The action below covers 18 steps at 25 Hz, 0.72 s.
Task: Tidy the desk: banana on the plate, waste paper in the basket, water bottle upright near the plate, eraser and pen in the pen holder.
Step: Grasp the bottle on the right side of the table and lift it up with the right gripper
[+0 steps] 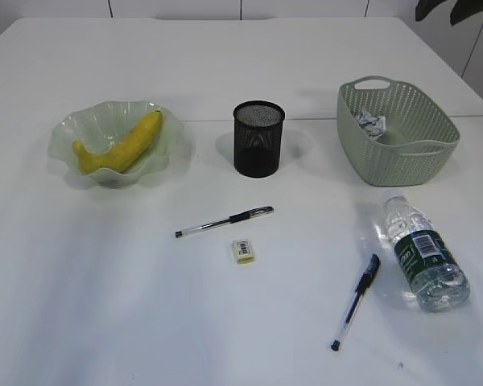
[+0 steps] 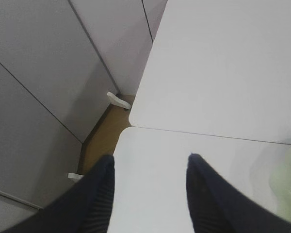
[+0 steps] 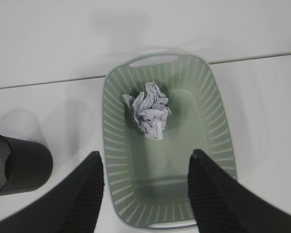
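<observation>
Exterior view, plate: a pale green ruffled plate (image 1: 64, 133) sits at the left of the white table (image 1: 105, 305), with the banana (image 1: 122, 145) lying in it
Exterior view, pen holder: the black mesh pen holder (image 1: 258, 138) stands upright at centre, between plate and basket
Exterior view, basket: the green woven basket (image 1: 402, 153) sits at right, crumpled waste paper (image 1: 371, 123) inside
Exterior view, loose items: a black pen (image 1: 224, 222) and a small yellow eraser (image 1: 243, 251) lie just in front of the holder; a blue pen (image 1: 356, 300) lies beside the water bottle (image 1: 425, 256), which is on its side (cap toward the basket)
Left wrist view, left gripper (image 2: 150, 179): jaws parted and empty, over the bare table edge, with a green blur of the plate at the right margin
Right wrist view, right gripper (image 3: 146, 179): jaws spread and holding nothing, hanging above the basket's near rim; the paper wad rests on the basket floor, the pen holder at the lower left
</observation>
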Tool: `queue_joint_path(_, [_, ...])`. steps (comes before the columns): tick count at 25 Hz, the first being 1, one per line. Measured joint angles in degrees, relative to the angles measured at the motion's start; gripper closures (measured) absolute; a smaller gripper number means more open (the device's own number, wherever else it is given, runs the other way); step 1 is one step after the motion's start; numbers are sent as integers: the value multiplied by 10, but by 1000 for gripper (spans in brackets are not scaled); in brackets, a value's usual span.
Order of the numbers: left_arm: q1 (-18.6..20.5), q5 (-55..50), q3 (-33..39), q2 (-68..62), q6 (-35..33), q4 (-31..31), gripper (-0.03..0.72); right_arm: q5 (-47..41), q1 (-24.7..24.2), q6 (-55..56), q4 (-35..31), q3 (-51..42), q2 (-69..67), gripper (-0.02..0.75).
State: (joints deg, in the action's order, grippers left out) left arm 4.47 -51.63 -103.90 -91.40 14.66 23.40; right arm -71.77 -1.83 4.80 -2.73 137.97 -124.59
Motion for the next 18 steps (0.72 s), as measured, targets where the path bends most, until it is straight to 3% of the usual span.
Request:
queue_joint_path(8, [0,-11,0,0,-5,-4,348,-2,0,6,-17,-19,48,279])
queue_joint_path(18, [0,-18,0,0,-12,-24,347,-3,0,6,-21,-146,147,258])
